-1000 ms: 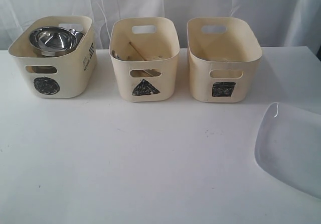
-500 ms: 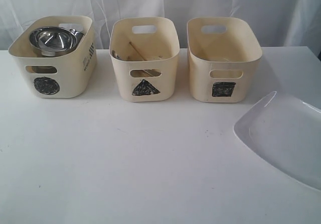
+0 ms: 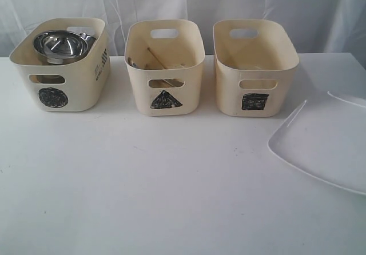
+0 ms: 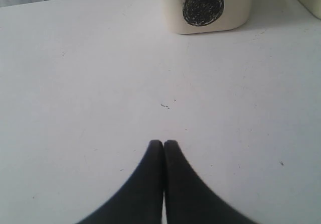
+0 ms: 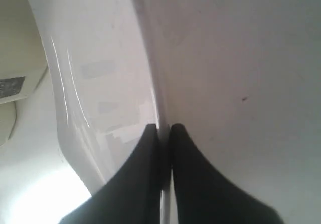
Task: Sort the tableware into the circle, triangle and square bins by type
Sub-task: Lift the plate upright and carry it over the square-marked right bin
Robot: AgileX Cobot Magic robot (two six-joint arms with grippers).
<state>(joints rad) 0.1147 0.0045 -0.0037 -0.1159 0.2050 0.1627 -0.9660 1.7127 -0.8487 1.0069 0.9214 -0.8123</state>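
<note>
The white rounded-square plate hangs tilted in the air at the right, just right of the square bin. My right gripper is shut on the plate's rim; the gripper itself is out of the exterior view. The circle bin at the left holds a steel bowl and a steel mug. Wooden chopsticks and some cutlery lie in the triangle bin. My left gripper is shut and empty, low over the table in front of the circle bin.
The three bins stand in a row at the back of a white table. A white curtain hangs behind them. The table's right edge runs close behind the plate.
The plate has come further in from the right, risen and tilted, moving toward the square bin. The bins and their contents have not moved.
</note>
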